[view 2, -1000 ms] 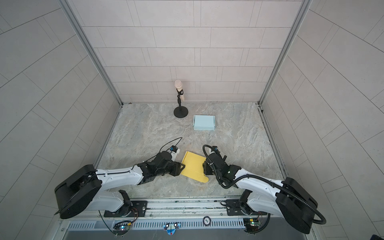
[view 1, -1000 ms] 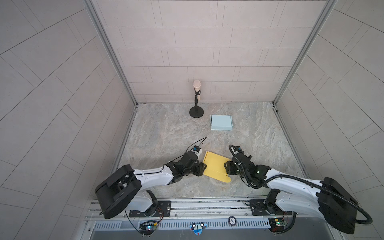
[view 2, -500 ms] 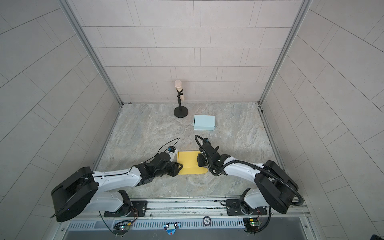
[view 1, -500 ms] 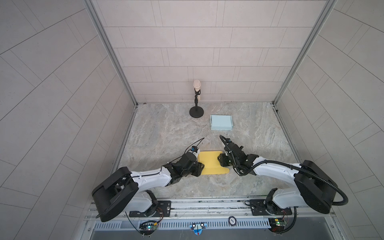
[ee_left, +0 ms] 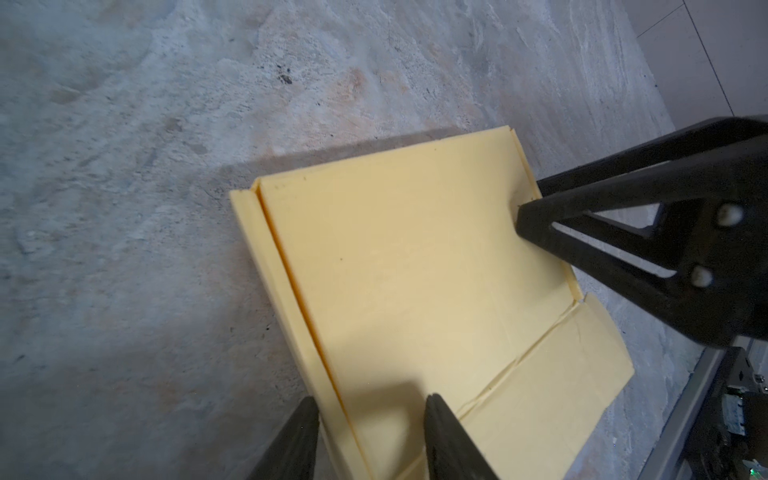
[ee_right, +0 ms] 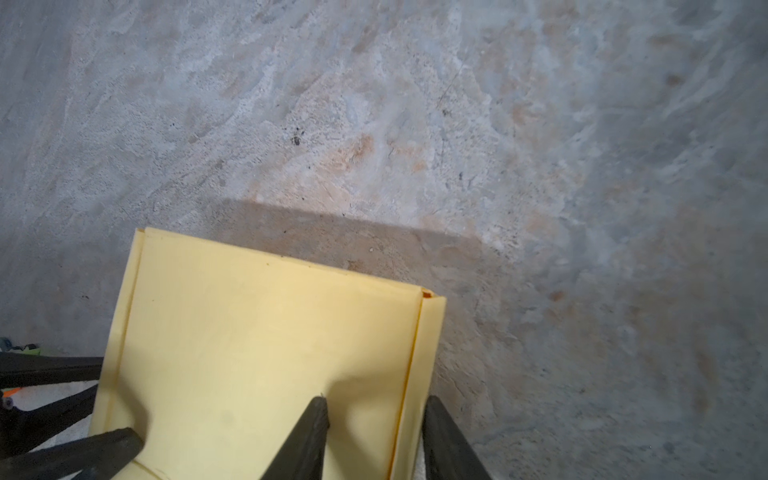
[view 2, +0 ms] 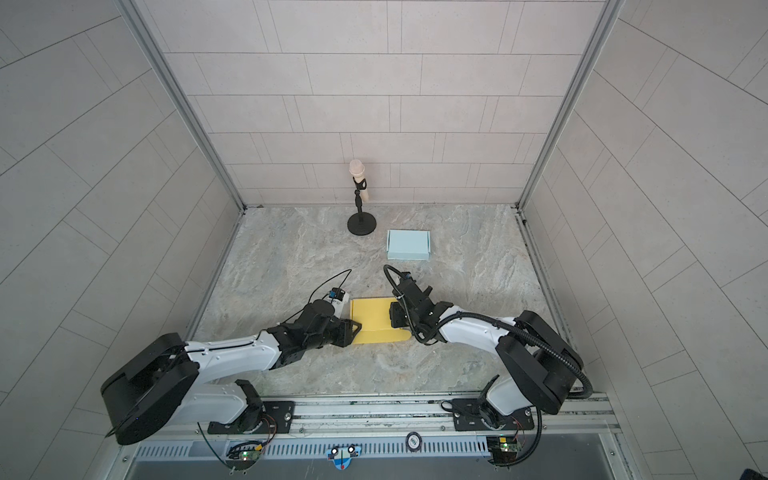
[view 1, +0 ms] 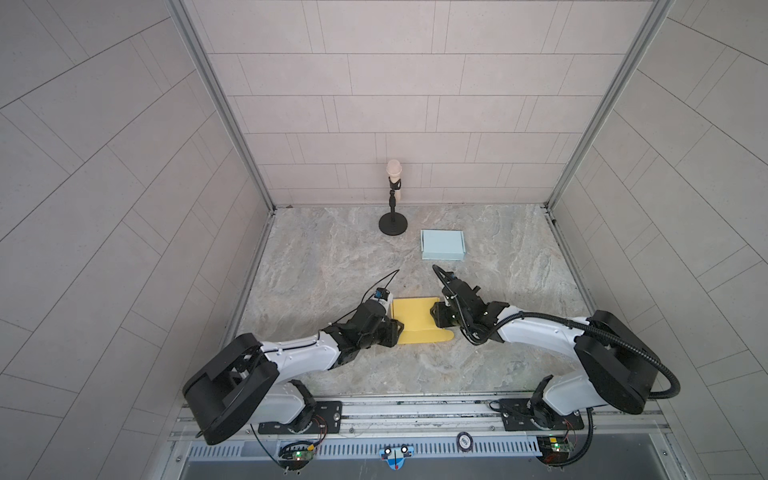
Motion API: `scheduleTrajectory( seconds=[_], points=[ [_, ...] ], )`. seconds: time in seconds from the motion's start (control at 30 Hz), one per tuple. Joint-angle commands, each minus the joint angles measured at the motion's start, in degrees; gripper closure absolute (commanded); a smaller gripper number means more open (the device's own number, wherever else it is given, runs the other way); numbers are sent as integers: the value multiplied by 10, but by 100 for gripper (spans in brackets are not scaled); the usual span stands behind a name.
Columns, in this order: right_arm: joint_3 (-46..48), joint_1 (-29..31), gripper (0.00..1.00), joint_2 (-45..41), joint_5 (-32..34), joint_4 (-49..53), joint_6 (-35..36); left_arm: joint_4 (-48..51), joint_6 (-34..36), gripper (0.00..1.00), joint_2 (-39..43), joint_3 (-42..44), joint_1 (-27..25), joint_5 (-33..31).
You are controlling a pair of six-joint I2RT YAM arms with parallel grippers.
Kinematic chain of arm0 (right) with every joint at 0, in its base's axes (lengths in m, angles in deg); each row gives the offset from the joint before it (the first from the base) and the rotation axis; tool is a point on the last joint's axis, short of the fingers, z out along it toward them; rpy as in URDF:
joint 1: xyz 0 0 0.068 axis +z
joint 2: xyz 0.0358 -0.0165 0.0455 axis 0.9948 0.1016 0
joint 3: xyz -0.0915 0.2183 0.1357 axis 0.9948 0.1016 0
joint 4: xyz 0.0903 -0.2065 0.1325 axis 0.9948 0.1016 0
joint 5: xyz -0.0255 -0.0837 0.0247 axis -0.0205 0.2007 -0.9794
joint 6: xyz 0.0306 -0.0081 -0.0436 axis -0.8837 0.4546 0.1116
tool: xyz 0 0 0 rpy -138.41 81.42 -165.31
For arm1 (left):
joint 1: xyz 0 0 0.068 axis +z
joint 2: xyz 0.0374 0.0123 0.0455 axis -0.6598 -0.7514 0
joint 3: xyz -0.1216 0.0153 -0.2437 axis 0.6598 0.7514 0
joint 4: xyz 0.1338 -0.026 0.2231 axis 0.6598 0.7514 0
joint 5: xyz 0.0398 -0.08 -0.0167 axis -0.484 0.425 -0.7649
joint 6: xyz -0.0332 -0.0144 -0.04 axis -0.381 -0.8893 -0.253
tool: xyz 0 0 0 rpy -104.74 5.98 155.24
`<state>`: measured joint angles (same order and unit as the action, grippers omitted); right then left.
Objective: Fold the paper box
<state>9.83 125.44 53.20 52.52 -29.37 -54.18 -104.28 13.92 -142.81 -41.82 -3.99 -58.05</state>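
We see a mottled grey, stone-patterned tabletop (view 1: 332,257) carrying three things. At the back a black stand (view 1: 392,226) rests on its round base, with a pale blue box (view 1: 442,244) near it. Toward the front lies the yellow paper box (view 1: 415,320), folded up with its lid down, though its near front flap still sticks out.

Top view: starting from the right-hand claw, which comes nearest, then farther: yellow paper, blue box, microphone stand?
1. Yellow paper: at the right claw, front centre.
2. Blue box: behind it, mid-table.
3. Microphone stand: farthest, near back wall.
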Motion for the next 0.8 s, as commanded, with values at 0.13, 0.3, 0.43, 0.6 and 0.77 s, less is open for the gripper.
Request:
scheduleTrajectory(
  seconds=[0.13,0.3,0.43,0.6,0.77],
  points=[
    [-5,-1,45,-9,-1,36,11,-1,7,48,12,13,17,13],
    [0,2,34,-59,27,87,21,50,18,44,73,17,17,-13],
    [2,13,31,-93,36,128,23,101,25,41,123,15,16,-30],
    [11,43,31,-125,47,163,7,142,14,41,154,13,-9,-37],
    [25,68,30,-147,56,179,-13,158,-8,42,171,13,-51,-60]
  ],
)
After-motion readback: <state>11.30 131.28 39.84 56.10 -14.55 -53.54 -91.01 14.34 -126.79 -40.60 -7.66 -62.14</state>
